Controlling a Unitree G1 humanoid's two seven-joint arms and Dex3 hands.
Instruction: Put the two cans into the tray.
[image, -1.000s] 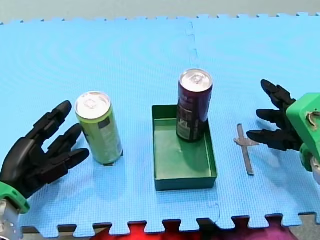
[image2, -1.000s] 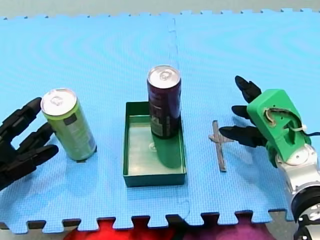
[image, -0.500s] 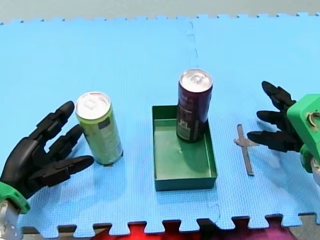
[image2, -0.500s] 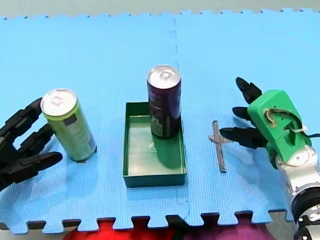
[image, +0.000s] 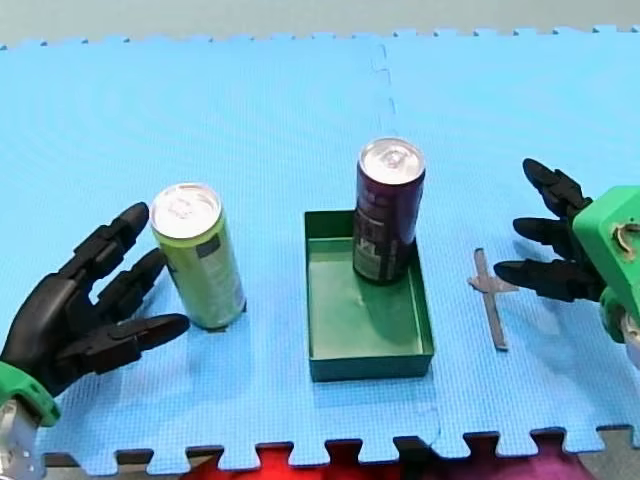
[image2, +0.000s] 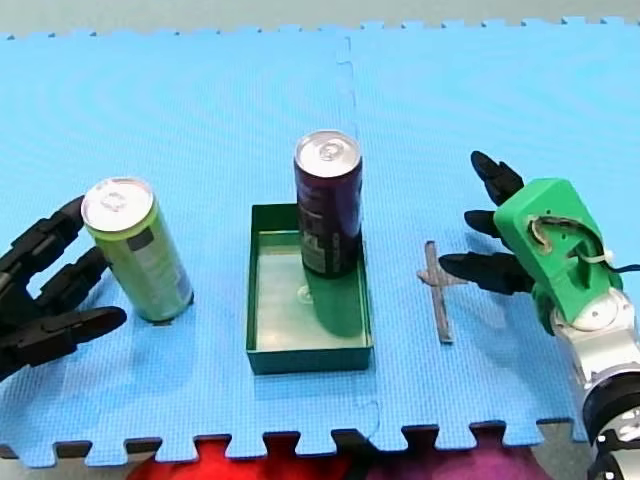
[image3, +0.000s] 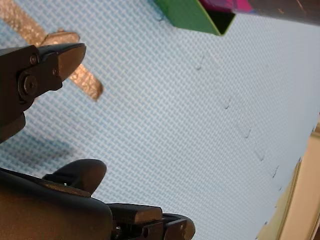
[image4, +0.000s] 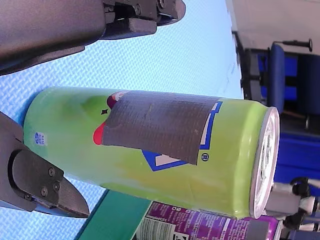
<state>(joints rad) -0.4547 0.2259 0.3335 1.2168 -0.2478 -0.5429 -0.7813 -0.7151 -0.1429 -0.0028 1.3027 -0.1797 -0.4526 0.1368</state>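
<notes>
First head view, desk: Where did the cans stand?

Photographer: The purple can (image: 388, 225) stood upright at the far end of the green tray (image: 368, 362). The green can (image: 200, 260) stood upright on the blue mat (image: 250, 120), left of the tray and apart from it.

Desk: And the hands?

Photographer: The left hand (image: 85, 310) was just beside the green can, empty and unclenched. The right hand (image: 572, 256), likewise empty and unclenched, was right of the tray by a strip of tape (image: 490, 300).

Desk: How would that can handle?

Photographer: Thin-walled and smooth, so probably slippery and easily dented. I would grip it round the middle, at the dark patch (image4: 155, 125).

Desk: Anything unclear?

Photographer: Its weight. Nothing showed whether it was full. The second wrist view cut off the fingers around the can, though they seemed clear of it.
</notes>
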